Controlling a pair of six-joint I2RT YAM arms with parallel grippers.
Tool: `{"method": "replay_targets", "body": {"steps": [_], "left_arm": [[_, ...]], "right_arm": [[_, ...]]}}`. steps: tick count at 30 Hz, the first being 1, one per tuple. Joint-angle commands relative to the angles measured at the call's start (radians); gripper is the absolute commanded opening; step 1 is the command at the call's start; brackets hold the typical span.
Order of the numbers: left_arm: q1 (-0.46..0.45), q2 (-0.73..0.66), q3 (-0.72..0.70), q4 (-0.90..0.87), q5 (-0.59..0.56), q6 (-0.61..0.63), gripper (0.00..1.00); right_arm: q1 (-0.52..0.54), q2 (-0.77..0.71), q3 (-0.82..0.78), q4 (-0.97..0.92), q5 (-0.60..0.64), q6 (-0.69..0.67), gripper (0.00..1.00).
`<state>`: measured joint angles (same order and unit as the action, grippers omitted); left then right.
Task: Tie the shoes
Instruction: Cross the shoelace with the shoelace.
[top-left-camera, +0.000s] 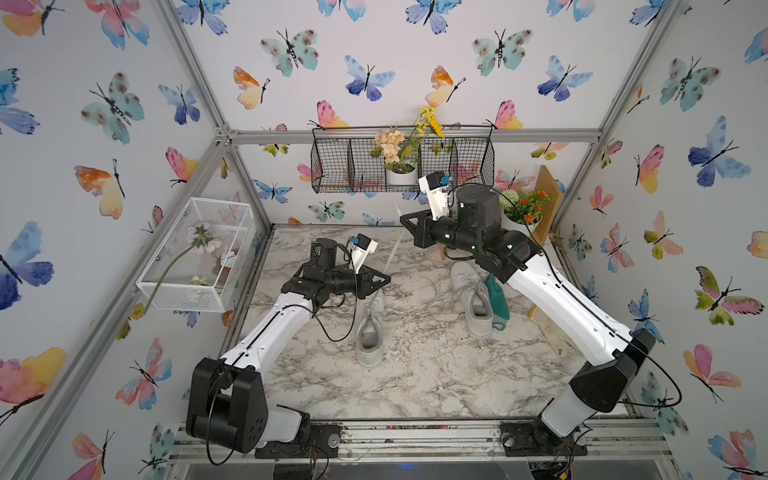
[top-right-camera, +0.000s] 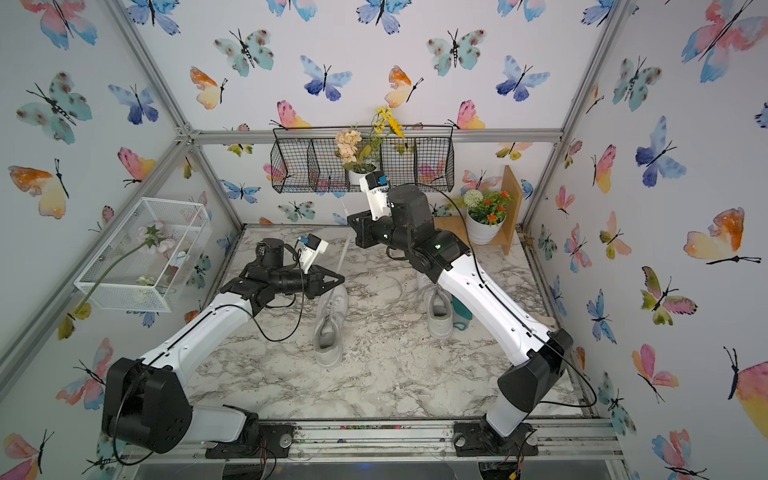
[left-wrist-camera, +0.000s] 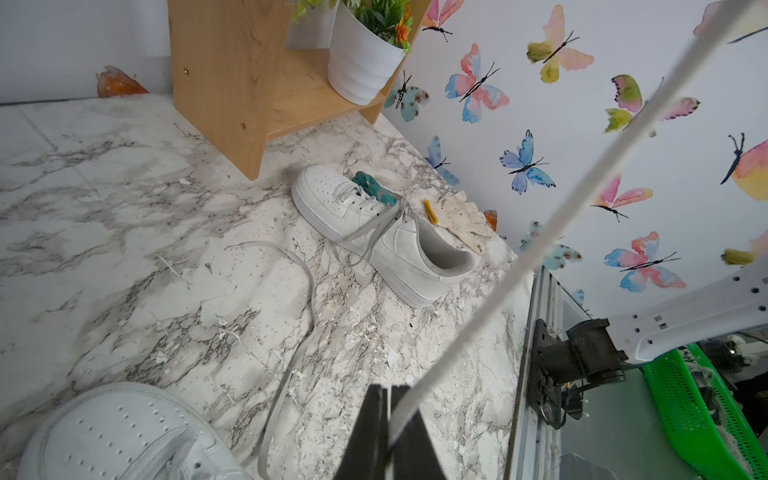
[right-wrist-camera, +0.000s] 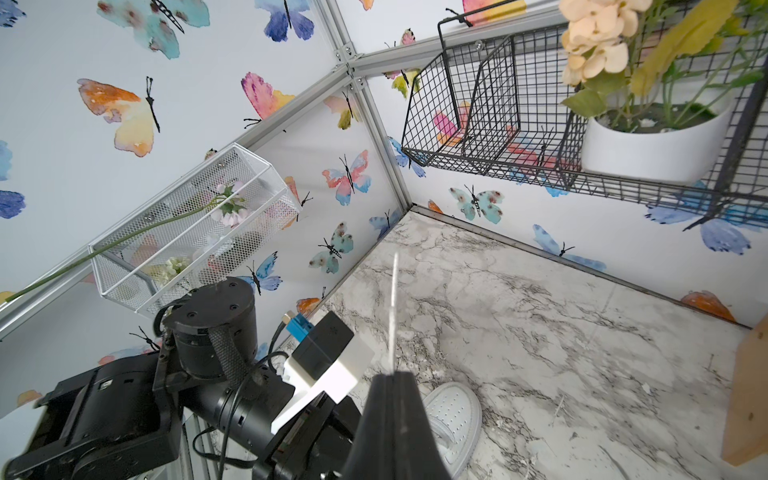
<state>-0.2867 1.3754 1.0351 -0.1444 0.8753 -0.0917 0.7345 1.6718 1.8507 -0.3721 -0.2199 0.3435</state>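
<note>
**Both claws clamped on one lace above the left shoe**

We see the left claw (top-left-camera: 389, 279) closed tight on a white lace (left-wrist-camera: 540, 243), low over the toe of the left shoe (top-left-camera: 370, 328). The lace runs taut up and away to the right claw (top-left-camera: 403, 218), which is likewise pinched shut on it, the lace tip poking out beyond.

Both shoes stand on the marble surface (top-left-camera: 415, 374) with their heels on the near side. The left one is near the middle. The right shoe (top-left-camera: 471, 299) is farther right, with a green glove (top-left-camera: 496, 299) just beside it.

On the far wall a black wire basket (top-left-camera: 332, 174) holds a white pot (top-left-camera: 401, 176) of flowers in a middle compartment. On the left wall a white mesh basket (top-left-camera: 183, 297) holds a pink flower (top-left-camera: 203, 239), its long stem sticking out over the rim. At the far right a wooden shelf (top-left-camera: 548, 195) carries a second pot (top-left-camera: 523, 226) of greenery.
</note>
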Motion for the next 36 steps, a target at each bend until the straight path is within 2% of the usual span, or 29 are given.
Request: {"method": "replay_targets", "body": {"steps": [1,7,12,16,19,22,23,29,32,36], "left_arm": [[0.039,-0.049,-0.048,0.062,0.069,-0.1,0.0],[0.17,-0.111,-0.167,0.135,0.179,-0.29,0.0],[0.307,-0.134,-0.281,0.222,0.286,-0.475,0.0],[0.363,-0.145,-0.314,0.223,0.313,-0.503,0.0],[0.371,-0.142,-0.308,0.214,0.312,-0.504,0.0],[0.371,-0.142,-0.297,0.19,0.298,-0.484,0.01],[0.371,-0.142,-0.29,0.171,0.288,-0.468,0.05],[0.371,-0.134,-0.273,0.147,0.277,-0.437,0.29],[0.37,-0.131,-0.265,0.147,0.278,-0.434,0.34],[0.37,-0.124,-0.251,0.138,0.283,-0.419,0.35]], "right_arm": [[-0.001,0.072,0.055,-0.057,0.011,-0.039,0.02],[-0.001,0.276,0.14,-0.145,0.016,-0.069,0.05],[-0.001,0.458,0.246,-0.223,0.048,-0.125,0.29],[-0.009,0.573,0.329,-0.331,0.101,-0.171,0.39],[-0.041,0.576,0.301,-0.356,0.136,-0.165,0.52],[-0.081,0.497,0.138,-0.303,0.221,-0.155,0.64],[-0.097,0.471,0.078,-0.29,0.234,-0.155,0.66],[-0.189,0.431,-0.131,-0.287,0.276,-0.146,0.67],[-0.202,0.453,-0.156,-0.285,0.282,-0.146,0.67],[-0.207,0.505,-0.138,-0.284,0.273,-0.146,0.64]]}}
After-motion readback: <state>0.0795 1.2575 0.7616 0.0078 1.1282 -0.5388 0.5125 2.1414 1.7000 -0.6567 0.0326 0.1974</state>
